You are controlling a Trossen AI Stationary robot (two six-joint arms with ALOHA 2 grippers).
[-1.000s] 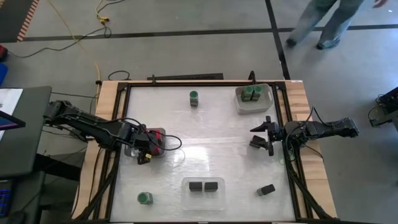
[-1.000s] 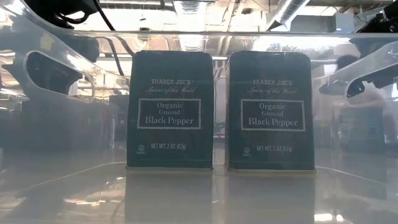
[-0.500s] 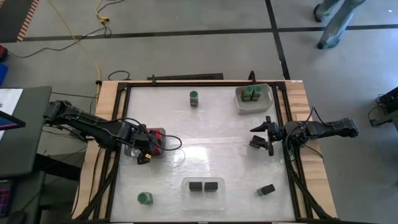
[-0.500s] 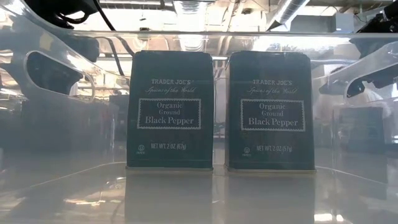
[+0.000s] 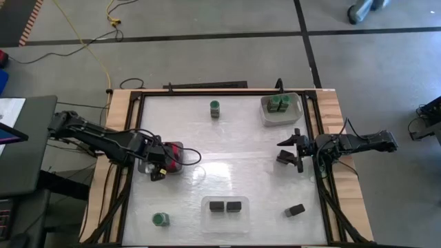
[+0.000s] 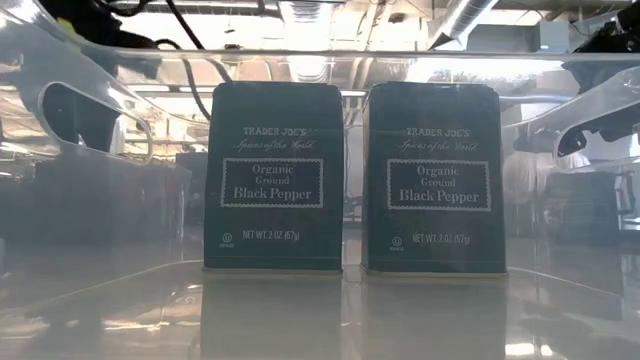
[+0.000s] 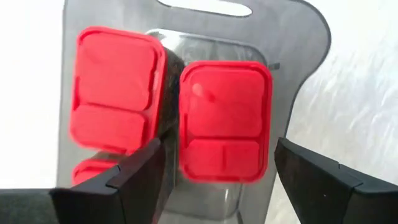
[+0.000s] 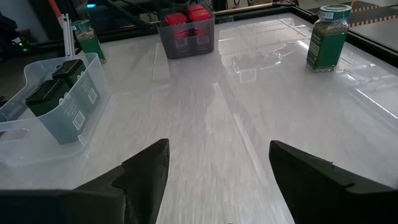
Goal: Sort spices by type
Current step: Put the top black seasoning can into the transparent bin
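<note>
My left gripper (image 5: 158, 167) (image 7: 216, 146) hovers open over a small grey tray (image 7: 292, 37) at the table's left, pointing down. Its fingers stand on either side of one red blocky spice (image 7: 225, 121) that stands in the tray beside another red one (image 7: 115, 90). I see no touch. My right gripper (image 5: 292, 153) (image 8: 217, 180) waits open near the right edge. Two black pepper boxes (image 6: 275, 175) (image 6: 433, 175) stand in a clear tray (image 5: 227, 205). Two green-lidded jars (image 5: 279, 103) stand in a grey tray at the far right.
Single green-lidded jars stand on the table at the far middle (image 5: 215, 108) and the near left (image 5: 160, 219). A loose black box (image 5: 296, 209) lies near the right front. The table's middle is bare white surface. Beyond the far edge a person's foot (image 5: 362, 10) shows on the floor.
In the low view, the dark shape of my left arm at the upper left has shifted a little, and in the high view the gripper stays over the red tray. The person beyond the far edge has walked away toward the right.
</note>
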